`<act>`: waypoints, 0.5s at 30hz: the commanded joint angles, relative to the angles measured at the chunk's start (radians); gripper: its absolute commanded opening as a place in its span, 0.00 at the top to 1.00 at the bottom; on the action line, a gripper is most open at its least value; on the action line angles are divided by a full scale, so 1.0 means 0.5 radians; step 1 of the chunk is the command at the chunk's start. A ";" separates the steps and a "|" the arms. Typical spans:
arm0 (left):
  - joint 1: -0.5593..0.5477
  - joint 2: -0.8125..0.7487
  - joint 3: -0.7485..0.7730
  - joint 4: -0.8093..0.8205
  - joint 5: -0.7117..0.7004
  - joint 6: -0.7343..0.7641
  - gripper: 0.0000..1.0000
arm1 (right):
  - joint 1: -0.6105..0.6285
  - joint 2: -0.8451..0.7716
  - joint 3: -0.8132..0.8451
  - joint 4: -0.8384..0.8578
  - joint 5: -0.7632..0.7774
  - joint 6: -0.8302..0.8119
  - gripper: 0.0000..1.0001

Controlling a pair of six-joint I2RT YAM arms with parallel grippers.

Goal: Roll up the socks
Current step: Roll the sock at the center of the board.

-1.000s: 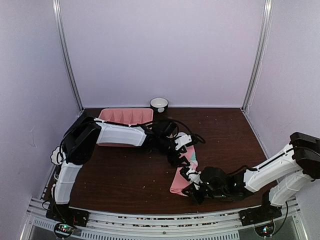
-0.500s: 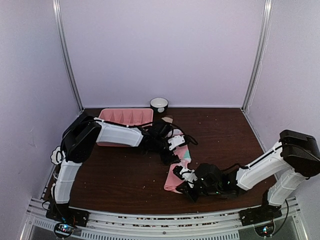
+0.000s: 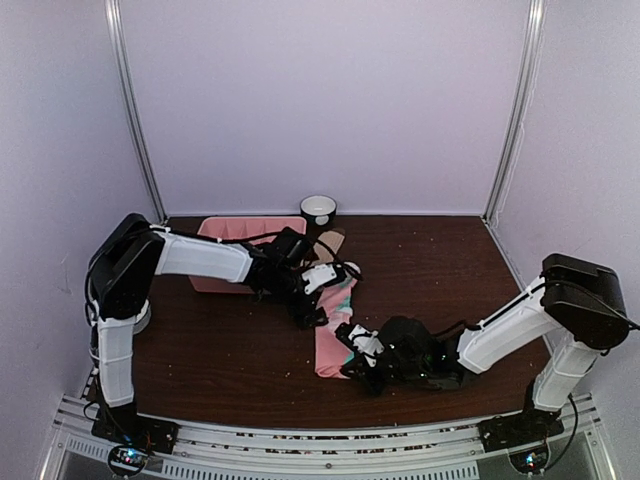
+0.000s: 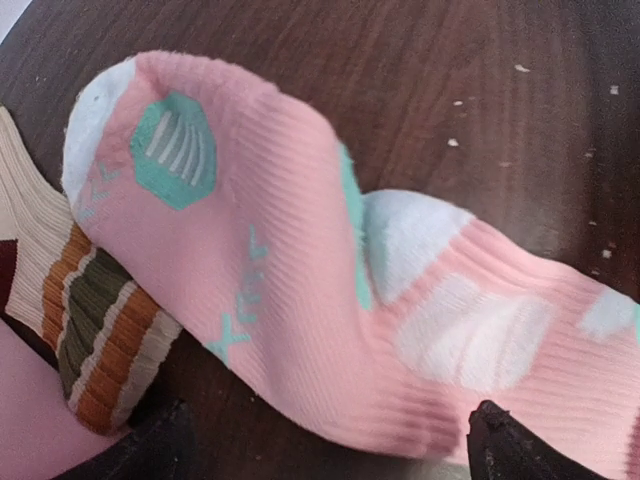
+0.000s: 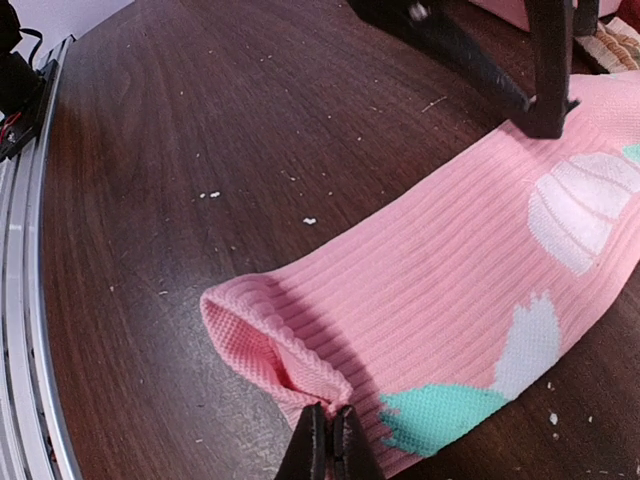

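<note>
Part-hiding tan sock, pink sock, R tool nipping cuff

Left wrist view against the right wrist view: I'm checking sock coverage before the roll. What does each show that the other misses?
Only the left wrist: the pink sock at its rounded toe with the teal hexagon, lying against the tan sock and its stripes. Only the right wrist: the pink sock's open cuff pinched in the shut right tool, plus the metal rail. Both: the sock's ribbed middle with white patches, on the dark table.
</note>
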 commanded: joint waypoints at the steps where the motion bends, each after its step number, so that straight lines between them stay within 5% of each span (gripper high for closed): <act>1: 0.010 -0.268 0.056 -0.296 0.346 0.086 0.02 | -0.007 0.062 0.043 -0.064 -0.088 0.105 1.00; 8: 0.000 -0.573 -0.313 -0.529 0.771 0.436 0.02 | -0.007 0.034 0.053 -0.175 -0.151 0.346 1.00; 15: -0.027 -0.521 -0.389 -0.617 0.816 0.676 0.07 | -0.024 -0.073 0.187 -0.551 -0.188 0.473 1.00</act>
